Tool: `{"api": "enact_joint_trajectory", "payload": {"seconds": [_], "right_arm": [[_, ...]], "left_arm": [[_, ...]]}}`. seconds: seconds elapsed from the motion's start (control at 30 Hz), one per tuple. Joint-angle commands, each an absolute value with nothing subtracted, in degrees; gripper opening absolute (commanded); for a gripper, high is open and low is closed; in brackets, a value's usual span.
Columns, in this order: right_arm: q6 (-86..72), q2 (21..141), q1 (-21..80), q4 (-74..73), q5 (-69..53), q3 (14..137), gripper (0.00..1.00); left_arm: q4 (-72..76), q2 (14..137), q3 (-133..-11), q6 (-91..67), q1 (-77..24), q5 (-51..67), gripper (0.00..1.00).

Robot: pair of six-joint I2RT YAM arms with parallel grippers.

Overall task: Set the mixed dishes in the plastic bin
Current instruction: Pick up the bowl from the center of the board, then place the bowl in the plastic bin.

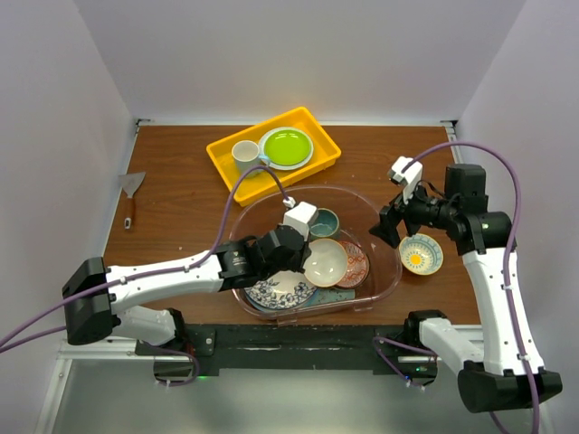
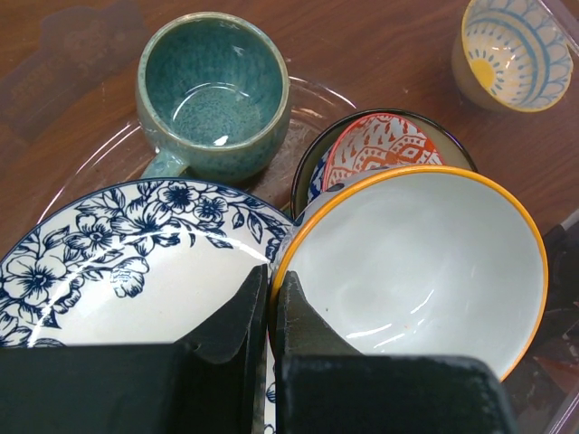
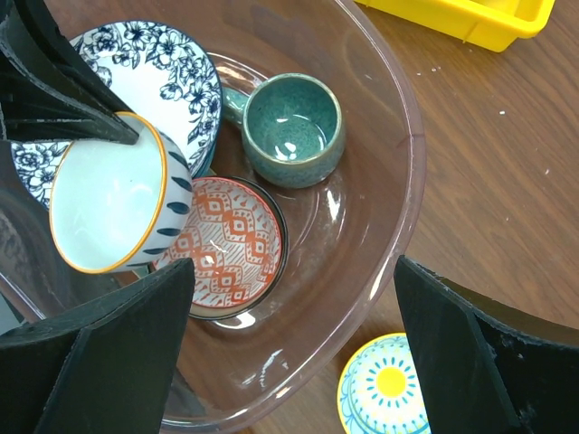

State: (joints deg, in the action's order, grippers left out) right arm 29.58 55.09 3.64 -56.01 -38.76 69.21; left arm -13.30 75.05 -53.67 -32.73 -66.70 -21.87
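The plastic bin (image 1: 387,271) (image 3: 403,208) holds a blue-floral plate (image 1: 276,293) (image 2: 109,262) (image 3: 176,68), a dark teal mug (image 1: 324,222) (image 2: 214,90) (image 3: 291,127) and a red-patterned bowl (image 1: 355,265) (image 2: 384,149) (image 3: 231,244). My left gripper (image 1: 306,258) (image 2: 270,289) is shut on the rim of a pale bowl with an orange rim (image 1: 325,262) (image 2: 416,262) (image 3: 104,199). It holds that bowl tilted over the plate and the red bowl. My right gripper (image 1: 391,231) (image 3: 291,271) hangs open over the bin's right rim. A small yellow-and-blue bowl (image 1: 421,254) (image 2: 513,50) (image 3: 384,393) sits on the table beside the bin.
A yellow tray (image 1: 222,163) (image 3: 470,23) at the back holds a white mug (image 1: 244,154) and a lime-green plate (image 1: 286,146). A scraper (image 1: 131,194) lies at the table's left edge.
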Motion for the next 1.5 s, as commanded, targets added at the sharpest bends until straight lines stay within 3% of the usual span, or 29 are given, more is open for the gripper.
{"api": "enact_joint_trajectory", "payload": {"seconds": [0.0, 1.47], "right_arm": [[28.92, 54.05, 2.99, -54.05, -40.52, 68.82, 0.96], [28.56, 53.53, 2.55, -53.09, -40.61, 67.94, 0.98]], "left_arm": [[-6.33, 74.62, -53.88, -31.20, -66.36, -19.96, 0.00], [-2.55, 82.53, -57.04, -29.18, -66.36, -14.94, 0.00]]}}
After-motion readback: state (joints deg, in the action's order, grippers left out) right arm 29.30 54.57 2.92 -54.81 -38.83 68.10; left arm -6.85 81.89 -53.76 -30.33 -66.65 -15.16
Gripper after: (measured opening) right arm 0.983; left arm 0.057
